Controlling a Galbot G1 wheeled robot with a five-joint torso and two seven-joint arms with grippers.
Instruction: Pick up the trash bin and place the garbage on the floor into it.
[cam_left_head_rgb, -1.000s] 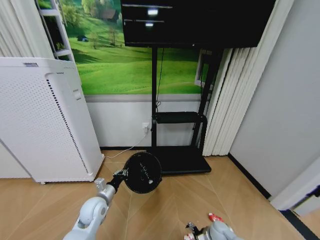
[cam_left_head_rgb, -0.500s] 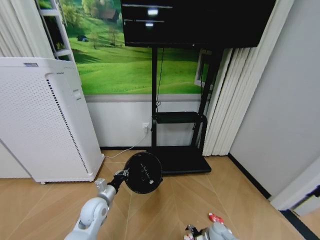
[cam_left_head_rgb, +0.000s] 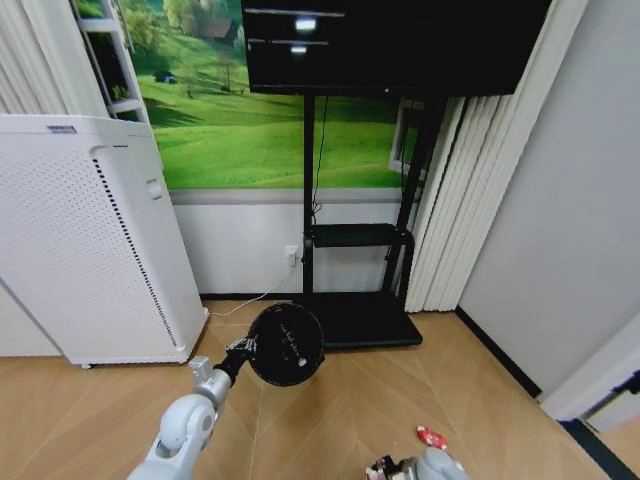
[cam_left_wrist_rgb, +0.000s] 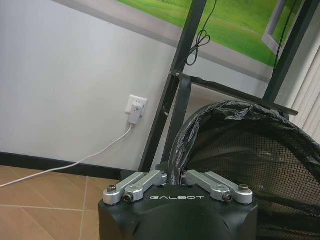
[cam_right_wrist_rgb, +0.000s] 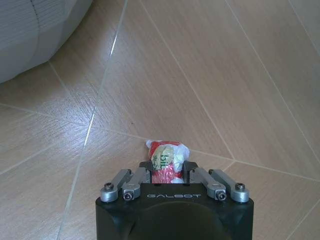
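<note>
Wooden flooring (cam_left_head_rgb: 340, 420) is laid in angled planks up to a grey-white wall, with bare floor open between the two arms. Low at the front edge of the head view, the right gripper (cam_right_wrist_rgb: 166, 169) is seen closed on a red-and-white piece of garbage (cam_right_wrist_rgb: 166, 157), which is pinched between the fingers (cam_right_wrist_rgb: 145, 172) just above the planks; open floor lies ahead of it on every side. Just beside it on the floor a red wrapper (cam_left_head_rgb: 432, 437) is seen lying apart. The left gripper (cam_left_wrist_rgb: 176, 175) is held out forward and is clamped on the rim of the trash bin (cam_left_head_rgb: 285, 345), a black mesh bin lined with a black bag (cam_left_wrist_rgb: 220, 117), carried clear of the floor. Beyond the bin a black TV stand (cam_left_head_rgb: 350, 320) is placed against the wall, its base near the bin. To the left a tall white perforated appliance (cam_left_head_rgb: 90, 240) is stood, well apart from the bin. A wall socket with a white cable (cam_left_wrist_rgb: 134, 111) is seen beside the stand's post. Curtains (cam_left_head_rgb: 460, 200) are hung at the right, narrowing the room toward the corner.
</note>
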